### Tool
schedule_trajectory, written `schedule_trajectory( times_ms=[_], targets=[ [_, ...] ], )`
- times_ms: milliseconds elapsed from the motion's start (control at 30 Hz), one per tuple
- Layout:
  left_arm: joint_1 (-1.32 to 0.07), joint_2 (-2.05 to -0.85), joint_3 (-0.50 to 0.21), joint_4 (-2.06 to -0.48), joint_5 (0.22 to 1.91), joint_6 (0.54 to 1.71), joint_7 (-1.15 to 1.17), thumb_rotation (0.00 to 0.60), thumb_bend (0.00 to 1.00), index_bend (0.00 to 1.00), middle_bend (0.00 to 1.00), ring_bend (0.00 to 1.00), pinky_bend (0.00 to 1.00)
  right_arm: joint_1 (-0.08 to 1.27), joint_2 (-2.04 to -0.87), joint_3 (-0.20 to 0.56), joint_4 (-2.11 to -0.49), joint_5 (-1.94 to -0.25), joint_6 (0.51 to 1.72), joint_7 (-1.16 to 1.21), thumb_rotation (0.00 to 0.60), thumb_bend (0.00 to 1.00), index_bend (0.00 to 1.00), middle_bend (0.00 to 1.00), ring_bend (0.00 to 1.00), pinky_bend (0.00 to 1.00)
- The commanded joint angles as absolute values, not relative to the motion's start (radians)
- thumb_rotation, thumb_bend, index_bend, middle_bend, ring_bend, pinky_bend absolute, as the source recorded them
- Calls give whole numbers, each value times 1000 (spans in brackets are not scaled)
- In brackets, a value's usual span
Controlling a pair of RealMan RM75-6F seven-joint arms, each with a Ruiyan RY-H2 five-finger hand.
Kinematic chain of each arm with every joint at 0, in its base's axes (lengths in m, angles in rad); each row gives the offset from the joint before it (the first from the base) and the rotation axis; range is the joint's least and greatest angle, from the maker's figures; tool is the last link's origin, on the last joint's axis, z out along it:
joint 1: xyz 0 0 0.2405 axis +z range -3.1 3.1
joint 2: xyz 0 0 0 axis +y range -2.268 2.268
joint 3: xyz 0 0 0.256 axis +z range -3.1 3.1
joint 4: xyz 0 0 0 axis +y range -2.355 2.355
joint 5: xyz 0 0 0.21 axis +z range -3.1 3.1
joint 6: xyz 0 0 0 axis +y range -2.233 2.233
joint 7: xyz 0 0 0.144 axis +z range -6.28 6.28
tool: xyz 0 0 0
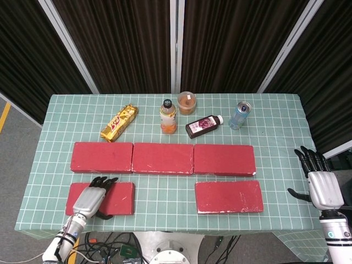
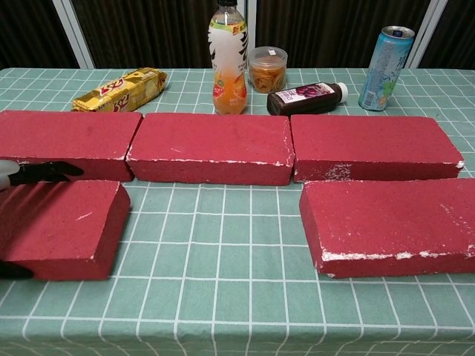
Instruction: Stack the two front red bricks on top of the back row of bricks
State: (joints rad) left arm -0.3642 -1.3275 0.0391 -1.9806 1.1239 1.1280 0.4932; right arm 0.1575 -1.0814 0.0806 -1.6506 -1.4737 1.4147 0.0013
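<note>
Three red bricks form the back row: left [image 1: 102, 157], middle [image 1: 162, 158], right [image 1: 224, 160]. The front left brick [image 1: 122, 198] lies flat on the cloth. My left hand [image 1: 91, 198] lies over its left half, fingers on the far edge and thumb at the near edge, gripping it. In the chest view only its dark fingertips [image 2: 41, 171] show over that brick [image 2: 67, 226]. The front right brick [image 1: 229, 196] [image 2: 390, 226] lies untouched. My right hand [image 1: 322, 186] hangs open beyond the table's right edge.
Behind the back row stand a gold snack pack [image 1: 119, 122], an orange drink bottle [image 1: 168, 116], a small plastic tub [image 1: 187, 103], a dark bottle lying on its side [image 1: 204, 126] and a can [image 1: 240, 115]. Green checked cloth [image 1: 165, 198] shows between the two front bricks.
</note>
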Motion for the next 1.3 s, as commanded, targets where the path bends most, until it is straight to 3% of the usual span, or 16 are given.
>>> schedule_trajectory(
  times_ms=[33, 367, 533, 700, 867, 1067, 1300],
  targets=[
    [-363, -1326, 41, -1984, 1131, 1137, 492, 600, 59, 15, 186, 100, 0, 157, -1082, 82, -1650, -1471, 1414, 2, 600, 0, 0, 0, 0, 0],
    [-351, -1256, 53, -2075, 1215, 1218, 546, 600, 79, 17, 216, 129, 0, 151, -1070, 88, -1652, -1466, 1423, 13, 600, 0, 0, 0, 0, 0],
    [-378, -1172, 1, -2146, 1192, 1231, 559, 600, 81, 19, 215, 129, 0, 144, -1049, 92, -1665, -1484, 1447, 29, 600, 0, 0, 0, 0, 0],
    [-488, -1097, -118, -2170, 1053, 1145, 560, 600, 82, 19, 216, 129, 0, 144, -1032, 91, -1689, -1495, 1445, 60, 600, 0, 0, 0, 0, 0],
    [-642, -1096, -210, -2105, 870, 1004, 573, 600, 83, 25, 216, 129, 0, 147, -1020, 88, -1704, -1510, 1441, 88, 600, 0, 0, 0, 0, 0],
    [-764, -1156, -235, -1992, 721, 912, 567, 600, 85, 41, 217, 129, 0, 148, -1014, 89, -1712, -1512, 1439, 110, 600, 0, 0, 0, 0, 0],
    [-831, -1231, -221, -1905, 641, 917, 554, 600, 86, 45, 225, 129, 0, 155, -1006, 86, -1703, -1510, 1419, 148, 600, 0, 0, 0, 0, 0]
  ],
)
